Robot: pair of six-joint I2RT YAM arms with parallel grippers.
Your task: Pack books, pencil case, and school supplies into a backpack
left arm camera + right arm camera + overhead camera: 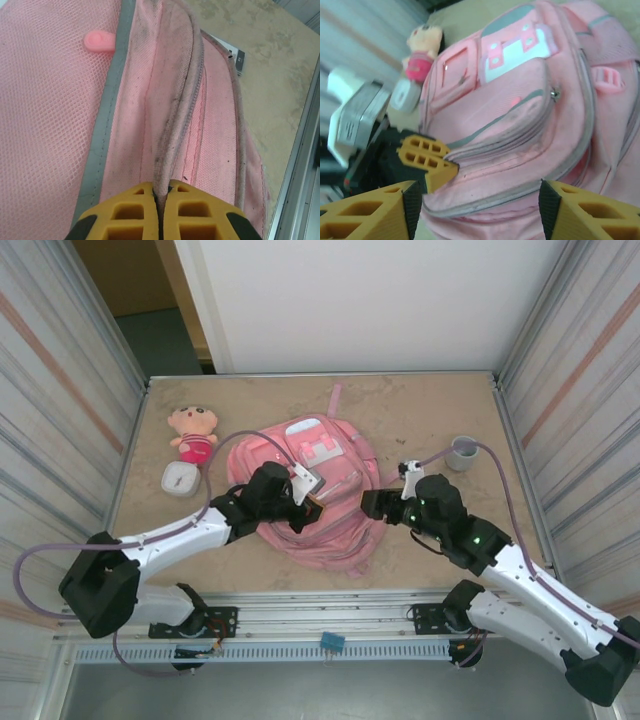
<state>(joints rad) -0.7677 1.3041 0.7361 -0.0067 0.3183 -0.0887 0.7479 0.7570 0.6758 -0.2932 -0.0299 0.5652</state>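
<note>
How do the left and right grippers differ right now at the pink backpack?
The left gripper has its fingers pressed together on a zippered edge of the backpack. The right gripper has its fingers spread wide, clamping nothing. From the top view, the left gripper reaches over the bag's middle, while the right gripper sits at its right edge. Both have yellow fingers and point toward the backpack.

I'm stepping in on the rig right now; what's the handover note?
Left gripper: shut, pinching the backpack by its zipper edge.
Right gripper: open, empty, just off the backpack's right side.
Backpack lies flat, front pockets up.
Whether books, pencil case and supplies are inside cannot be told.
Left to do: check the contents, then probably close the zip.
</note>
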